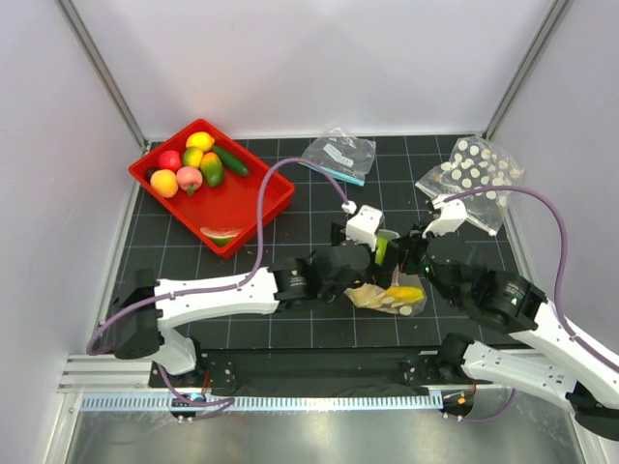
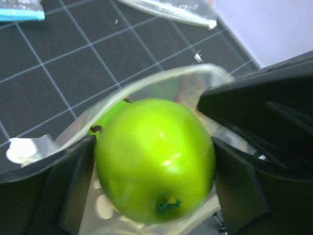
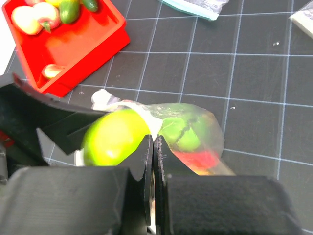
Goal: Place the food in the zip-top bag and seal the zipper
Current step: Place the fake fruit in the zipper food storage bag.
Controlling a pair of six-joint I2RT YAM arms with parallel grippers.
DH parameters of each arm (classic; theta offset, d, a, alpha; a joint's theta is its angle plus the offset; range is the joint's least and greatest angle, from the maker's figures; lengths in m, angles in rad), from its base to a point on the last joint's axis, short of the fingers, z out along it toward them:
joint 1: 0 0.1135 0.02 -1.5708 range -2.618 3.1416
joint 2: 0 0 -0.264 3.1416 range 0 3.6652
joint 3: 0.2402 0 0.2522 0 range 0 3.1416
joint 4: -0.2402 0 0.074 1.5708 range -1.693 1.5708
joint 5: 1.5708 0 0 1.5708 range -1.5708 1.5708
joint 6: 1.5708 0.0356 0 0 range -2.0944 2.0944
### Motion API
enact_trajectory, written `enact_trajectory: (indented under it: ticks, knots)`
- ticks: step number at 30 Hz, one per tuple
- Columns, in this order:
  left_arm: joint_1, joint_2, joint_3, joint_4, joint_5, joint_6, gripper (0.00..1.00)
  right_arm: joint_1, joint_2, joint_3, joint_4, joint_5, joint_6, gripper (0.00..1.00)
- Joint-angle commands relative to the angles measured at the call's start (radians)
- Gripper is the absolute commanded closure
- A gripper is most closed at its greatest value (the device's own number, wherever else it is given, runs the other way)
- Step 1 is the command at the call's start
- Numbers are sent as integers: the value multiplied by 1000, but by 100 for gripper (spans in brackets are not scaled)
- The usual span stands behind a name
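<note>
**Apple at the open bag mouth**

The left claw [image 2: 154, 161] is opening wide around one green apple [image 2: 146, 147], with a finger on each side. The apple looks hard, glossy and light, so it may squirt loose; a hold across its widest part suits it. Just beyond the fingertips curves the zipper [image 2: 146, 84] of the zip-top bag [image 3: 208, 122], thin floppy film best taken by that stiffer rim. The right claw [image 3: 154, 147] is pressed fully together, apparently pinching the rim. Past its tips, inside the bag, lie one green piece [image 3: 178, 132] and one red piece [image 3: 200, 159]. Well beyond and to the left sits one red tray [image 1: 253, 198] holding about eight toy fruits [image 1: 193, 166]. Farthest off are one second dotted bag [image 1: 474, 172] and one teal-strip bag [image 1: 338, 155].
</note>
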Motion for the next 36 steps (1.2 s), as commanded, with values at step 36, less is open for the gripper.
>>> enact_trajectory:
  ticks: [36]
  knots:
    - [97,24,99,-337,15,27,37,-2,-20,58,-5,39,7,99]
